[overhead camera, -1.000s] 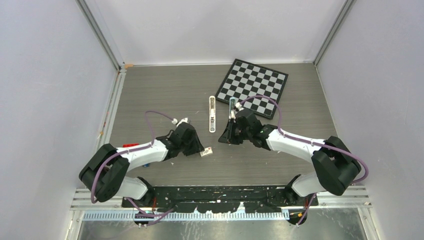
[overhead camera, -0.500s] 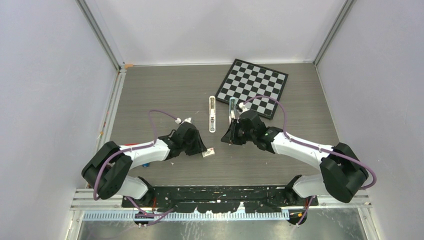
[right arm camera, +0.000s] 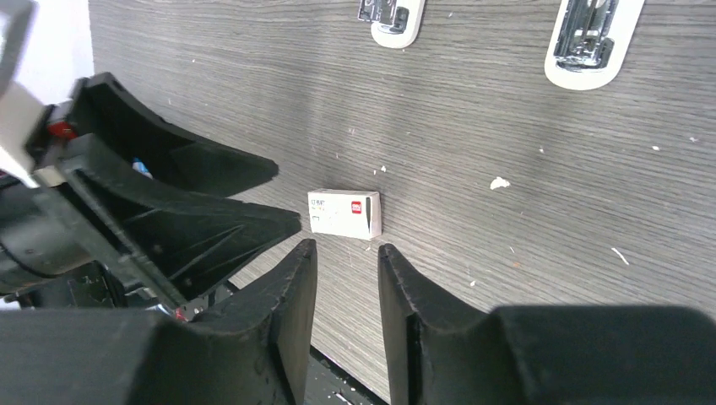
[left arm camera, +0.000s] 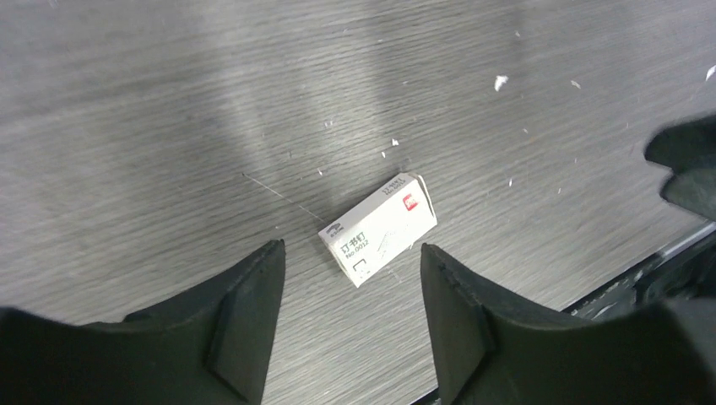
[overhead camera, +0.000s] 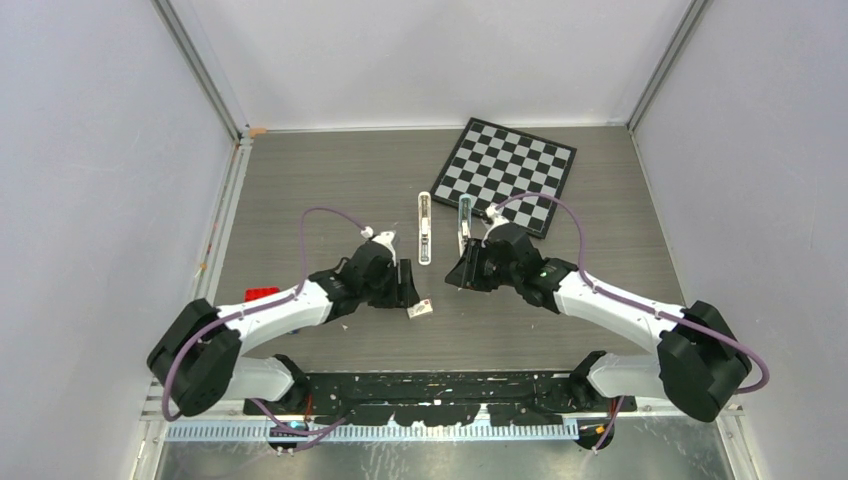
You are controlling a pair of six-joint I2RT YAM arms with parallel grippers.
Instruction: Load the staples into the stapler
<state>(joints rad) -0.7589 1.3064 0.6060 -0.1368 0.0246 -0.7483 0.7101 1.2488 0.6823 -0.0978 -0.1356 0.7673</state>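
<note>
You had got no staples into the stapler at this point. The small white cardboard staple box with the red mark (left arm camera: 378,228) lay flat on the grey wood-grain tabletop (overhead camera: 330,180), toward its near edge. It looked closed, and no loose strip of staples showed anywhere.

Your left fingers (left arm camera: 245,312) were spread wide, with the box on the tabletop just beyond their tips and touched by neither. Your right fingers (right arm camera: 287,304) stood a little apart with a narrow gap, pinching nothing, and pointed at the same box from the other side.

The long white stapler (overhead camera: 425,228) lay further back, well apart from the box. A second white-and-chrome piece (overhead camera: 465,218) lay just beside it. I could not tell whether the staple channel was open.

By my reading, about 4 steps were left for the 2 arms: grasp the box, get a strip out, expose the stapler's channel, and seat the strip.
</note>
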